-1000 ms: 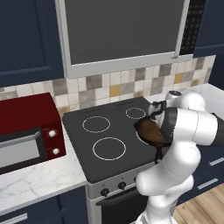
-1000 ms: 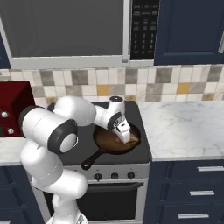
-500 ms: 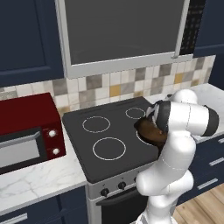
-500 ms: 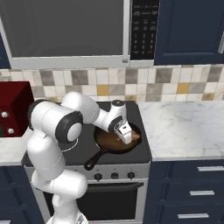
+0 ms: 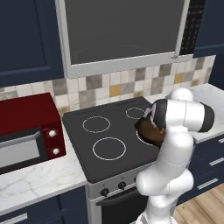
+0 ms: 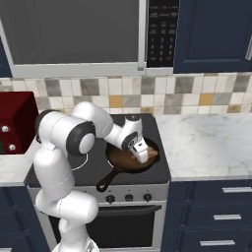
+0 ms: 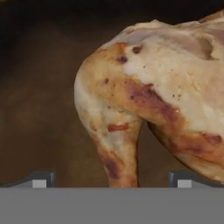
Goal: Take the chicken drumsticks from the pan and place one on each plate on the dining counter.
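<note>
The dark pan (image 6: 118, 158) sits on the stove's front right burner, its handle pointing toward the front edge. My gripper (image 6: 144, 156) is down inside it, open, fingers wide apart. In the hand view a pale tan chicken drumstick (image 7: 144, 96) with reddish patches lies close ahead on the brown pan floor (image 7: 39, 109). Its narrow end reaches down between my fingertips (image 7: 41, 179), untouched by either. A tan drumstick (image 6: 153, 153) also shows beside the hand in the right base view. My arm hides most of the pan (image 5: 146, 130) in the left base view. The plates and dining counter are out of view.
The black stove top (image 5: 109, 140) has ringed burners free to the pan's left. A red microwave (image 5: 26, 131) stands on the marble counter left of the stove. White marble counter (image 6: 206, 142) runs to the right. A tiled wall and a hood are behind.
The hand has sunk slightly lower into the pan toward the drumstick, and the elbow has swung over. The jaws stayed wide.
</note>
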Available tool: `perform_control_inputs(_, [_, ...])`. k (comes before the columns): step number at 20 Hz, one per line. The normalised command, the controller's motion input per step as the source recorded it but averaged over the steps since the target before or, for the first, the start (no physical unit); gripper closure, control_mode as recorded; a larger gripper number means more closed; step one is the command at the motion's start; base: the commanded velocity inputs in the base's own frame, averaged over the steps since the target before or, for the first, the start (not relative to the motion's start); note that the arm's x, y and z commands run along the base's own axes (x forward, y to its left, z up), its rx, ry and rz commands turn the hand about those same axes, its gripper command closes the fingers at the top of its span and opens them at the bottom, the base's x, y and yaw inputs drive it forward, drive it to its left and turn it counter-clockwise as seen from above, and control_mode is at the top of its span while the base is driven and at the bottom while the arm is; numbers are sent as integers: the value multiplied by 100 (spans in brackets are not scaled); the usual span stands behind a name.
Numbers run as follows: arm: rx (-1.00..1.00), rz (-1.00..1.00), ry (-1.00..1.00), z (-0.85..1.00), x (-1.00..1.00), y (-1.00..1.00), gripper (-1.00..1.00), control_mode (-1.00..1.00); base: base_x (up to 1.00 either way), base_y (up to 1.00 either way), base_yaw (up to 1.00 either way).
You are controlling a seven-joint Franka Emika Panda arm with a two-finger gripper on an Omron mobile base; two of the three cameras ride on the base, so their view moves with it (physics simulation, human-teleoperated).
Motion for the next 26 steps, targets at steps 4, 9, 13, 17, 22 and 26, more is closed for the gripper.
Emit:
perform_control_inputs(4, [0,0,0,-26,7,-1,100,-100,0,0,0])
perform_control_inputs(9, [0,0,0,-30,2,-3,100,-100,0,0,0])
perform_control_inputs(13, [0,0,0,-4,-9,-6,100,-100,0,0,0])
perform_control_inputs(17, [0,0,0,17,-23,-6,100,-100,0,0,0])
perform_control_inputs(22, [0,0,-3,48,-35,-9,100,-100,0,0,0])
perform_control_inputs(26, [-7,0,-7,66,-62,-7,100,-100,0,0,0])
